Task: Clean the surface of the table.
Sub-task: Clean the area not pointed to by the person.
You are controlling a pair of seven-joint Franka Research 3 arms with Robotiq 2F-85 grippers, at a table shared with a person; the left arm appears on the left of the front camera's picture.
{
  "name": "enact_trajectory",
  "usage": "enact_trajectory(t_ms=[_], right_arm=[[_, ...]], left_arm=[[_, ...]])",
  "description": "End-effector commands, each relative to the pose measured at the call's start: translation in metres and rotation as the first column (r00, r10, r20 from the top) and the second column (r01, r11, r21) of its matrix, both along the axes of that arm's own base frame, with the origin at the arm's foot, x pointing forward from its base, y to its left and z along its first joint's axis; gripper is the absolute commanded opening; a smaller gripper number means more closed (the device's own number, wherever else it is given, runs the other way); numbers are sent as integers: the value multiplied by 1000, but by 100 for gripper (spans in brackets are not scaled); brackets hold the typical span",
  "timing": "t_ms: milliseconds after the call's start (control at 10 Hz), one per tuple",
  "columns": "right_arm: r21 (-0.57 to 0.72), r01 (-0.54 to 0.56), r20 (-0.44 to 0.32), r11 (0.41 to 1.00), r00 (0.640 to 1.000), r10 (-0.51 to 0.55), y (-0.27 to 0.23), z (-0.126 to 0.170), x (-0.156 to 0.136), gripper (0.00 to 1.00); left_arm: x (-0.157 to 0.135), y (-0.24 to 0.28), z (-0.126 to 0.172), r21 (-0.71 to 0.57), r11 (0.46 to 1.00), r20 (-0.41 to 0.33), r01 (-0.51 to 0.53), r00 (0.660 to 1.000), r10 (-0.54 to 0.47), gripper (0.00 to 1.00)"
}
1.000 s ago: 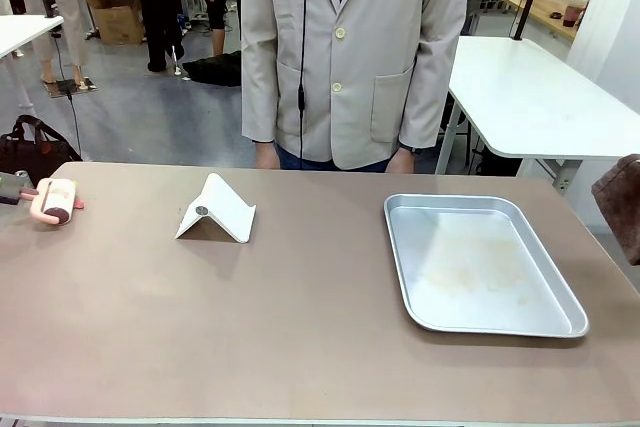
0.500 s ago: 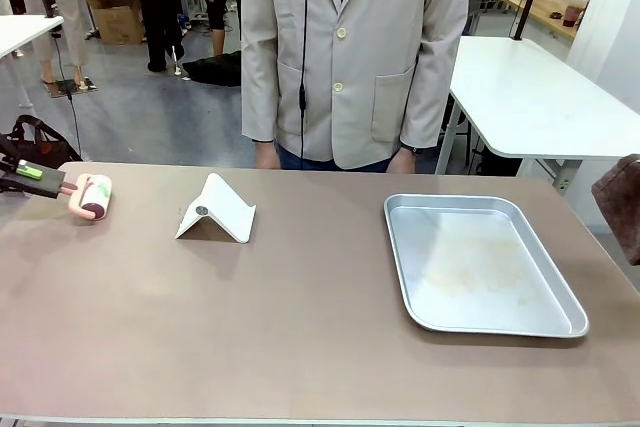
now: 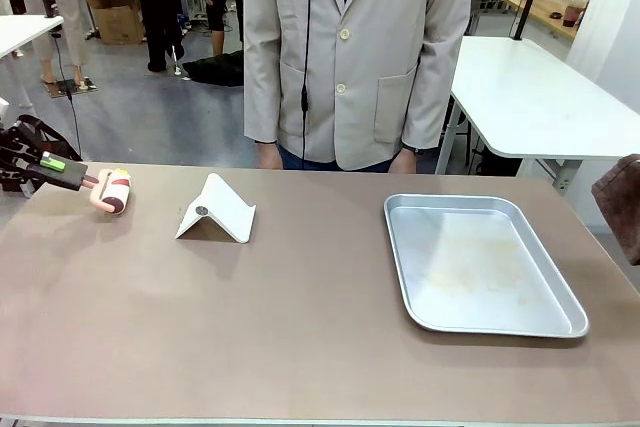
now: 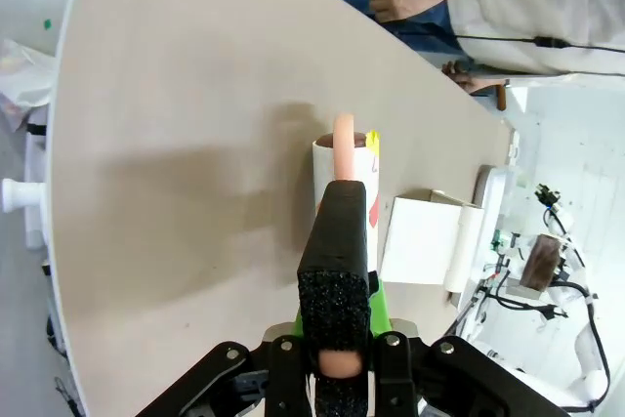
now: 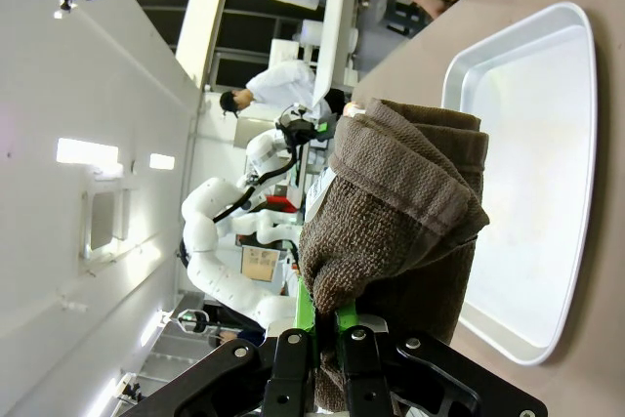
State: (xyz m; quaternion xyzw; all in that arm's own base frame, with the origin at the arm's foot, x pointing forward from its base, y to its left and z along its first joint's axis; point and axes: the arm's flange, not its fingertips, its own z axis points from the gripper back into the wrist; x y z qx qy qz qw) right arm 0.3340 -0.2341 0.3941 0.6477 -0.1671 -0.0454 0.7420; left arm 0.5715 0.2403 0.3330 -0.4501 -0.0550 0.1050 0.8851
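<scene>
The table (image 3: pixel 300 337) has a matte brownish top spanning the front view. At its far left my left gripper (image 3: pixel 62 168) is shut on the pink handle of a lint roller (image 3: pixel 113 192), whose head rests on the table top. The left wrist view shows the roller (image 4: pixel 344 175) straight ahead of my left gripper (image 4: pixel 340 275), on the table (image 4: pixel 195 95). My right gripper (image 5: pixel 327 337) is shut on a folded brown towel (image 5: pixel 400 202), which shows at the right edge of the front view as a brown towel (image 3: pixel 622 202) held above the table.
A white folded stand (image 3: pixel 216 210) sits left of centre, close to the roller. A shiny metal tray (image 3: pixel 480 262) lies on the right half. A person in a beige jacket (image 3: pixel 350 57) stands at the far edge, hands hanging by the table rim.
My left gripper has moved to the right along the table's far left part, carrying the lint roller closer to the white stand. Stand and tray have not moved.
</scene>
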Motion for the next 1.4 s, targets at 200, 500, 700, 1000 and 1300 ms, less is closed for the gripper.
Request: enact_trajectory(t_ms=[200,500,700,1000,1300], right_arm=[[12,-4,11,1000,1000,4,0,3,-2,9],[12,-4,11,1000,1000,4,0,3,-2,9],[12,-4,11,1000,1000,4,0,3,-2,9],[12,-4,11,1000,1000,4,0,3,-2,9],[12,-4,11,1000,1000,4,0,3,-2,9]], left_arm=[[-59,5,64,-117,993,138,-6,990,22,23],[-143,11,98,-171,984,227,47,974,-7,23],[-199,20,100,-232,968,256,97,966,-35,23],[-256,33,93,-394,898,272,197,958,-91,23],[-289,62,75,-426,881,284,204,955,-84,23]])
